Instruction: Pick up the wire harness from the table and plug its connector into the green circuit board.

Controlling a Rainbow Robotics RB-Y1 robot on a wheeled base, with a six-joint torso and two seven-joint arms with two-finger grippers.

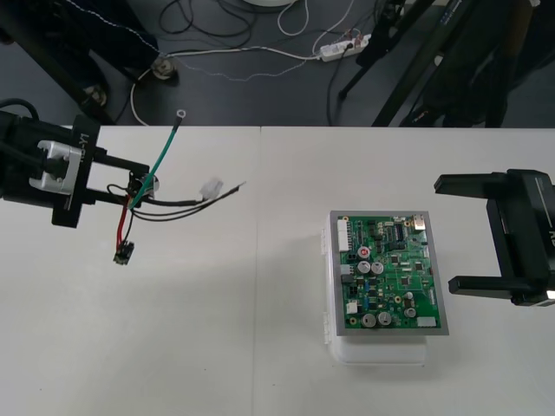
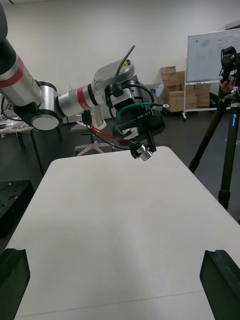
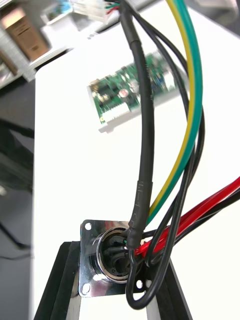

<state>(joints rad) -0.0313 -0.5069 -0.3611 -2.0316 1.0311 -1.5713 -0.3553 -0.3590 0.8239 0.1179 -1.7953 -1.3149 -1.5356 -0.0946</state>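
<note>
Two things matter in the carry, as I judge it: the small black plug [image 1: 124, 252] dangles loose at the end of the red and black wires, so the wire harness [image 1: 152, 186] should travel slowly toward the green circuit board [image 1: 388, 273] to keep that end from swinging. The plug will also likely need steadying before it can be lined up with a header. The left jaws, at nine o'clock on the table [image 1: 260, 347], are clenched on the round metal socket [image 3: 107, 257]; its flange sits between the two black fingers [image 3: 55, 285] and the wires fan out from it toward three o'clock. From the right wrist view the socket [image 2: 145, 151] hangs clear above the table. A green wire runs up toward twelve o'clock, and a white connector [image 1: 211, 188] lies out toward the middle. The board sits on its white base [image 1: 377, 351] at about four o'clock, well apart from the harness. The right jaws wait at three o'clock, just beside the board's edge, spread wide and holding nothing.
</note>
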